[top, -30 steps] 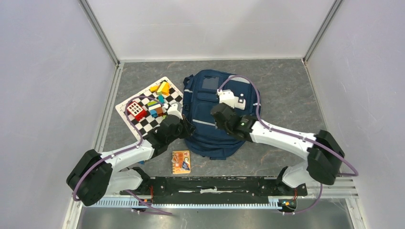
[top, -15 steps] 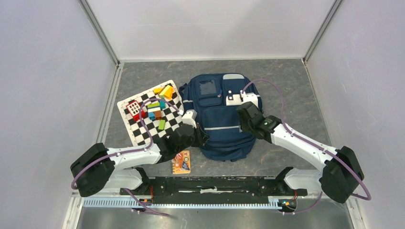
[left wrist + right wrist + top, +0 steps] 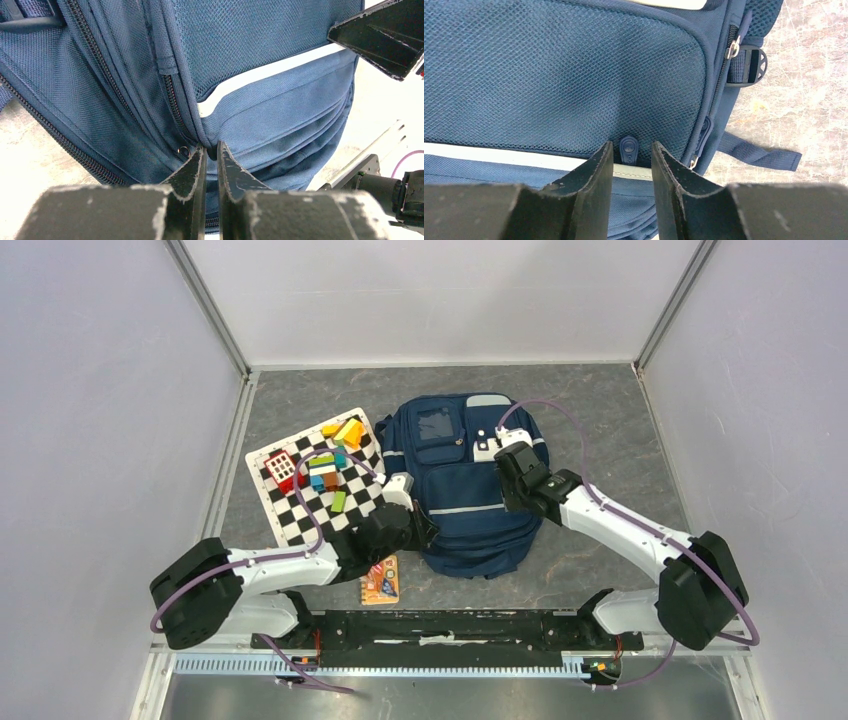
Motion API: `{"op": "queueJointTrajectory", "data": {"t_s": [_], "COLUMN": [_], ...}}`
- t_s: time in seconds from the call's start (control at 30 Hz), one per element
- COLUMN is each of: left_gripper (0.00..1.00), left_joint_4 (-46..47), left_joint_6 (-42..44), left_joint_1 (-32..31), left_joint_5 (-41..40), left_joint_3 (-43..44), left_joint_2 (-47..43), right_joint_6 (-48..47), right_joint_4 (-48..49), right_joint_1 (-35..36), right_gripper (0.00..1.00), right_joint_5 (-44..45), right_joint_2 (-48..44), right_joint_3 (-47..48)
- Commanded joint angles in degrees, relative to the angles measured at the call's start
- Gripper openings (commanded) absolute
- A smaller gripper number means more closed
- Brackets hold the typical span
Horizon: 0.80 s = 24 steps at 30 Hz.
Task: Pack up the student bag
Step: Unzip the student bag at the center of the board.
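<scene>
The student bag (image 3: 462, 490), navy blue with grey stripes, lies flat in the middle of the table. My left gripper (image 3: 422, 526) is at its lower left edge. In the left wrist view that gripper (image 3: 210, 146) is shut on a fold of the bag's fabric (image 3: 280, 115) beside a zip. My right gripper (image 3: 503, 468) hovers over the bag's right side, about halfway up. The right wrist view shows that gripper (image 3: 632, 143) open, and a small blue zip pull (image 3: 629, 149) on the mesh pocket (image 3: 559, 85) lies between its tips, untouched.
A chequered board (image 3: 296, 512) with several coloured blocks (image 3: 326, 466) lies left of the bag. A small orange packet (image 3: 380, 580) sits near the front, by my left arm. Enclosure walls stand on three sides, and a black rail (image 3: 450, 628) runs along the near edge.
The bag has slid right and straightened, and my left gripper has gone with it, still holding its edge. My right gripper moved to the bag's right side, and its jaws widened and then narrowed.
</scene>
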Motion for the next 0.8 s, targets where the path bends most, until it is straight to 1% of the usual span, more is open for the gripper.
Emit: {"op": "queueJointTrajectory", "data": {"t_s": [0.0, 0.2, 0.47, 0.6, 0.67, 0.77], "left_gripper": [0.02, 0.02, 0.02, 0.02, 0.02, 0.02], "left_joint_4": [1.12, 1.01, 0.59, 0.54, 0.57, 0.54], "left_joint_6": [-0.84, -0.57, -0.18, 0.24, 0.55, 0.87], "left_joint_1": [-1.85, -1.99, -2.09, -2.11, -2.2, -2.29], "left_joint_5": [2.53, 2.25, 1.9, 2.17, 2.3, 2.53], "left_joint_3": [1.51, 1.5, 1.58, 1.7, 1.86, 2.26], "left_joint_2": [0.99, 0.53, -0.07, 0.22, 0.35, 0.59], "right_joint_6": [-0.75, -2.32, -3.72, -3.35, -2.85, -1.41], "right_joint_4": [-0.53, 0.85, 1.62, 2.32, 2.83, 4.12], "right_joint_1": [-1.52, -3.97, -5.15, -5.35, -5.35, -5.27], "right_gripper": [0.38, 0.34, 0.3, 0.21, 0.14, 0.06], "right_joint_5": [-1.37, -7.03, -7.37, -8.97, -9.71, -11.62], "right_joint_2": [-0.9, -0.91, 1.61, 2.65, 2.46, 1.47], "right_joint_3": [0.78, -0.42, -0.88, -1.69, -2.12, -2.83]}}
